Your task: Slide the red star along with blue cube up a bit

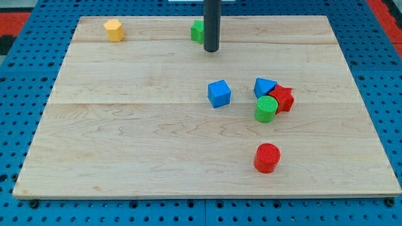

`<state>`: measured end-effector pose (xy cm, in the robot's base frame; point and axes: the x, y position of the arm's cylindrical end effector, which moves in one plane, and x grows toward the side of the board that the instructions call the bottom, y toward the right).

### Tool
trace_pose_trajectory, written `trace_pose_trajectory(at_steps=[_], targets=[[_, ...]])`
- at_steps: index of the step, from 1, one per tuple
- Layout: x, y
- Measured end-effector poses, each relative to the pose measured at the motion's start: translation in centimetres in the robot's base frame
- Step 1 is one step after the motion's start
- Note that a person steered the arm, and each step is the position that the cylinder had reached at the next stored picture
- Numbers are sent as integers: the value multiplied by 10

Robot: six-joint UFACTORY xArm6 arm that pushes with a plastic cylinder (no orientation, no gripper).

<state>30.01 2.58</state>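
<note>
The blue cube point(219, 93) sits near the board's middle. The red star point(283, 98) lies to its right, packed against a blue triangular block point(264, 86) and a green cylinder point(266, 108). My tip point(211, 50) stands near the view's top, well above the blue cube and touching neither task block. The rod partly hides a green block point(198, 31) at the top edge.
A yellow block point(114, 29) sits at the view's top left. A red cylinder point(267, 157) stands toward the bottom right. The wooden board point(125, 138) lies on a blue pegboard surface point(12, 94).
</note>
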Motion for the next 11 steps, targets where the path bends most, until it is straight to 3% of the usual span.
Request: trace_pose_trajectory(at_steps=[1,2,3,4,6,9,10,11], targets=[[24,46],[79,118],[140,230],[203,212],[191,123],[90,140],[125,135],[125,100]])
